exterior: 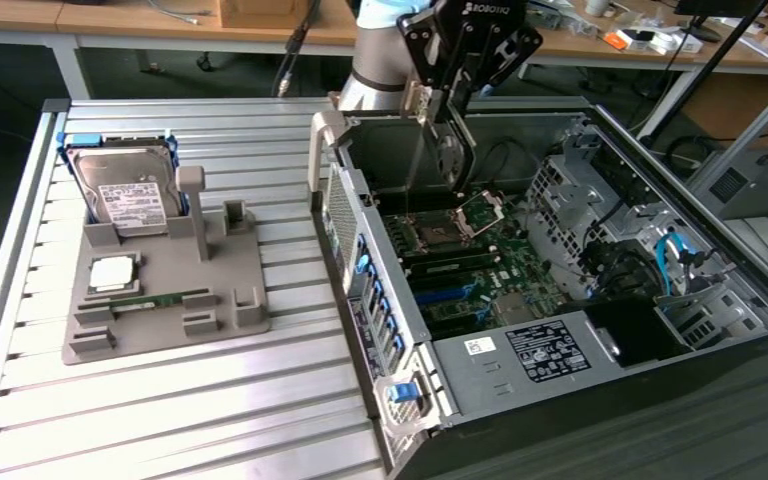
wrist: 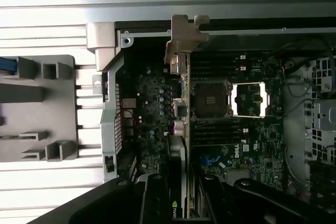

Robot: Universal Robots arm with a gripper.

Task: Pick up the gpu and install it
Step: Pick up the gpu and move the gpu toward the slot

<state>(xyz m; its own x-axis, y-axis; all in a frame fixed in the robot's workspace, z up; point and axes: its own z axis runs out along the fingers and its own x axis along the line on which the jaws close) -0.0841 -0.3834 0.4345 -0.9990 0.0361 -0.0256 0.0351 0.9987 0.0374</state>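
Note:
My gripper [exterior: 454, 88] hangs over the open computer case [exterior: 518, 355] and is shut on the gpu [exterior: 448, 150]. The card hangs on edge below the fingers, its pale metal bracket [exterior: 418, 102] toward the case's rear wall. In the wrist view the gpu [wrist: 185, 129] appears edge-on as a thin strip running from between the black fingers [wrist: 155, 198] to its bracket [wrist: 184, 35]. It floats above the motherboard [wrist: 152, 108], beside the open CPU socket [wrist: 212, 98], and it does not touch the board.
A grey parts fixture [exterior: 157, 300] on the slatted table [exterior: 157, 420] at the exterior view's left holds a hard drive [exterior: 124, 185], a CPU chip [exterior: 113, 272] and a memory stick [exterior: 157, 299]. Case walls, drive bays [exterior: 624, 200] and cables [exterior: 671, 260] surround the motherboard.

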